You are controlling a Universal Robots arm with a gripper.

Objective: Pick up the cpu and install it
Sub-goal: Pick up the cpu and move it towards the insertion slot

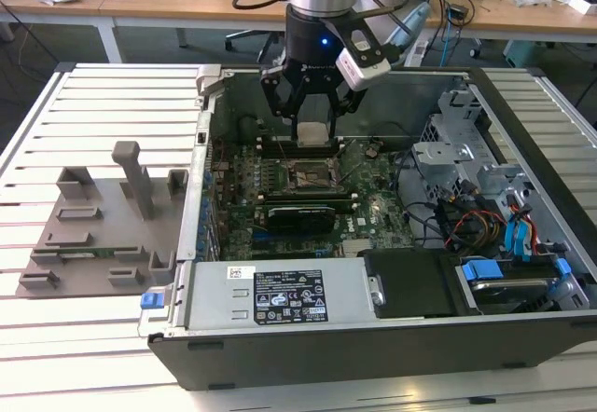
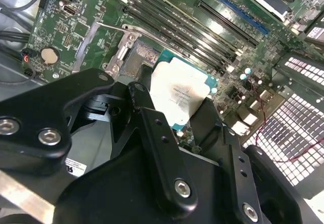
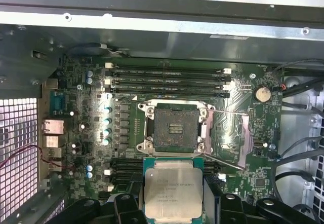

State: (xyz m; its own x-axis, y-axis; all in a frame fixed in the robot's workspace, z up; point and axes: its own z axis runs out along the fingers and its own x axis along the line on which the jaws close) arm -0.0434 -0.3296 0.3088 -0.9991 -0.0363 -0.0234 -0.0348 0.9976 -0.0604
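Note:
The cpu (image 3: 172, 190) is a flat square chip with a silvery-white top and a green rim. My gripper (image 1: 312, 132) is shut on the cpu (image 1: 312, 133) and holds it in the air above the open computer case. In the second wrist view the cpu (image 2: 177, 97) sits between the black fingers (image 2: 152, 127). The dark socket frame (image 3: 176, 127) lies open on the motherboard, a short way from the chip. In the exterior view the socket (image 1: 311, 176) is below the gripper.
The open case (image 1: 373, 244) holds a green motherboard (image 3: 91, 107), memory slots (image 3: 167, 79), a graphics card (image 1: 300, 216), cables and a drive cage (image 1: 466, 151). A grey holder plate with upright posts (image 1: 112, 221) lies on the slatted table at the exterior view's left.

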